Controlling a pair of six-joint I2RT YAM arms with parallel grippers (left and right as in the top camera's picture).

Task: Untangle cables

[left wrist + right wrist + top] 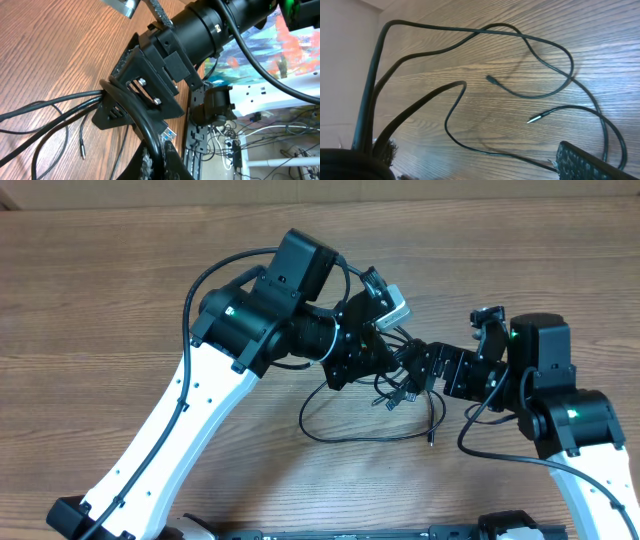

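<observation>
The cables [371,85] are being gripped as one bunch by the left pincer [152,161], whose jaws are being pressed fully together on them, as far as can be judged from its own camera. From this grip the strands are being led away and down to the table [602,27]. Just in front of the left pincer, the right pincer [420,365] is being held with its jaws spread wide and with nothing between them. Below and ahead of this open pincer, slack loops are lying on the wood, crossing one another, and two free ends are being shown: a dark plug [490,78] and, nearer to the pincer, a bright-tipped plug [533,119].

The step in hand is judged to be the anchoring of the bunch by one arm while one strand is being chosen for the other. For the next move, the right pincer is probably to be lowered on a single cord, near a free end and well apart from the bunch. It is then to be closed on that cord alone and drawn slowly away from the left pincer, so that no loop is tightened.

The left arm is being stretched far over the table with its wrist bent toward the right arm. The right arm is being held folded, its wrist turned toward the left pincer and tilted down.
</observation>
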